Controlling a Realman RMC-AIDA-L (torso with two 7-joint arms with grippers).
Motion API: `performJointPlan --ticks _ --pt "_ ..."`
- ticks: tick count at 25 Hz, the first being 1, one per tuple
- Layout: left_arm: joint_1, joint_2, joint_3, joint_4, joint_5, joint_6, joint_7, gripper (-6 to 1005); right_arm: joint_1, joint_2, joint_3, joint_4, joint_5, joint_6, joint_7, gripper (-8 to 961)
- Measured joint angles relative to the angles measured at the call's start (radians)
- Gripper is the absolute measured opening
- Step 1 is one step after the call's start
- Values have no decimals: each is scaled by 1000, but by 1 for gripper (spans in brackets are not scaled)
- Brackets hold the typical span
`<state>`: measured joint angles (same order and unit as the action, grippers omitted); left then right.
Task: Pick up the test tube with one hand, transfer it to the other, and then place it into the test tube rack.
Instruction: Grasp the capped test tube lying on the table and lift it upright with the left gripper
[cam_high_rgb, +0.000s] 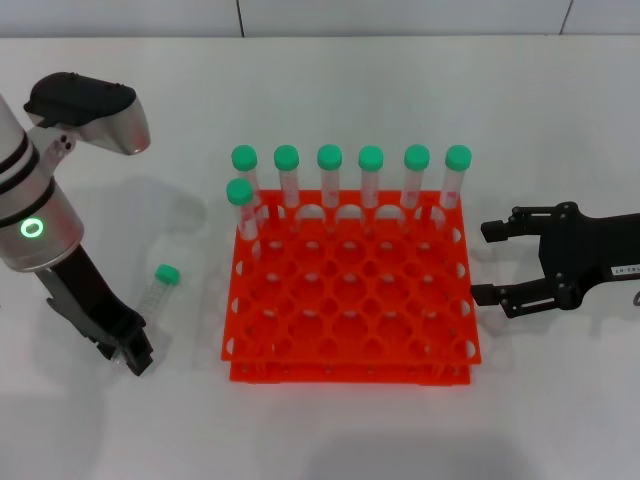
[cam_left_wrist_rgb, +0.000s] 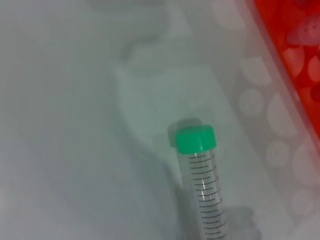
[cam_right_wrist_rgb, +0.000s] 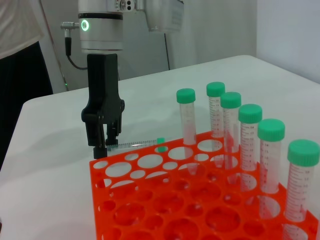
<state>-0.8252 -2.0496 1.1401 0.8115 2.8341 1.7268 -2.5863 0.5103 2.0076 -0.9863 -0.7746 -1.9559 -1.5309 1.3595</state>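
Reaching: left gripper (cam_high_rgb: 135, 352) down at tube (cam_high_rgb: 158, 289) base, grip unclear | tube lies on table (cam_high_rgb: 330, 430) left of rack (cam_high_rgb: 350, 290), seven others standing in it | right gripper (cam_high_rgb: 505, 262) spread, empty, waiting beside rack | pickup, handover, insertion all pending.

The test tube (cam_high_rgb: 158, 288) is a slim clear plastic tube with a round green screw cap, lying on its side on the bench just left of the test tube rack (cam_high_rgb: 350, 300), cap toward the far side; black graduation marks run along its wall. The rack is bright orange-red, square and two-tiered, with a grid of round holes. Seven green-capped tubes stand upright in it: six along the far row, one in front at the left corner.
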Motion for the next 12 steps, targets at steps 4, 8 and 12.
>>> performJointPlan --ticks 4,8,12 --pt "1 3 27 -15 -1 -11 -10 446 1 0 0 0 0 0 0 841" --pt "-3 4 36 -29 -1 -16 -12 393 3 0 0 0 0 0 0 841" --pt "-2 3 36 -17 -1 -14 -20 275 3 0 0 0 0 2 -2 841"
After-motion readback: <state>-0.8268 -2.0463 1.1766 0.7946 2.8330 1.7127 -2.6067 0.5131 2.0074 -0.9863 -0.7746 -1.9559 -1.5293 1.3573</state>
